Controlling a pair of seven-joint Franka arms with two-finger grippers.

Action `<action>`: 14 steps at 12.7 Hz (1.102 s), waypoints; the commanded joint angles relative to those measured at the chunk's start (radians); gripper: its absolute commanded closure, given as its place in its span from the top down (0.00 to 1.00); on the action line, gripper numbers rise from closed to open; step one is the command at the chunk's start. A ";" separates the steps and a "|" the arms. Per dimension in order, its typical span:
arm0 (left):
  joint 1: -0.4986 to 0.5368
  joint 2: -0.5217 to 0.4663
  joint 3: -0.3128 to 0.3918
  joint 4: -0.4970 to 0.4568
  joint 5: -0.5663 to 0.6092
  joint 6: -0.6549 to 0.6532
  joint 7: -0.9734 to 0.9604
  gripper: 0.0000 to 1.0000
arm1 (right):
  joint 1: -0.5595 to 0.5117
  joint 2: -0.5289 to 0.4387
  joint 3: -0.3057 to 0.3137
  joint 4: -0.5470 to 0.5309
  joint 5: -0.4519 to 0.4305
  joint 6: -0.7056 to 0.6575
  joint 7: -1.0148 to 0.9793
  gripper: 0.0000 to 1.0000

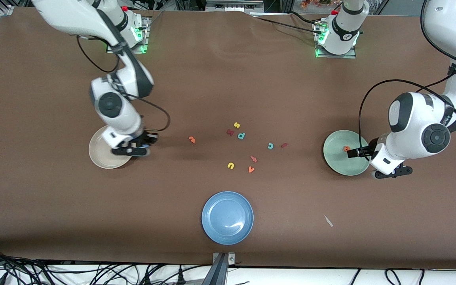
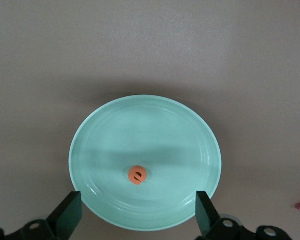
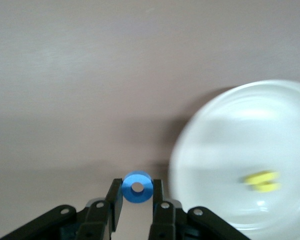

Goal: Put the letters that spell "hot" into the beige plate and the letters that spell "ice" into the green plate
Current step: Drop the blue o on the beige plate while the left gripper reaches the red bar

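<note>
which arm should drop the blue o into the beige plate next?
Right. The right gripper is already shut on the blue o, right beside the beige plate. The left gripper hangs open over the green plate at the table's left-arm end.

Plates [image 1: 220, 221] — three, letters [image 1: 230, 166] — twelve

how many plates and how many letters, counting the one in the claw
plates: 3 (beige plate, green plate, blue plate)
loose letters: 9
letters in plates: 2 (yellow h, orange e)
letter in right claw: 1 (blue o)
total: 15
</note>
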 commanded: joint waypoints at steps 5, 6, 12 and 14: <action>-0.039 -0.022 -0.112 0.061 -0.003 -0.146 -0.257 1.00 | -0.064 -0.048 -0.050 -0.087 0.000 0.015 -0.170 0.81; -0.042 -0.020 -0.143 0.061 -0.004 -0.148 -0.328 1.00 | -0.064 -0.047 -0.049 -0.087 0.002 0.015 -0.163 0.82; -0.112 0.035 -0.233 0.051 -0.006 0.004 -0.647 1.00 | 0.055 0.001 -0.001 -0.053 0.081 0.105 0.183 0.82; -0.148 0.070 -0.232 0.044 0.002 0.077 -0.703 1.00 | 0.127 0.039 -0.001 0.005 0.078 0.111 0.331 0.82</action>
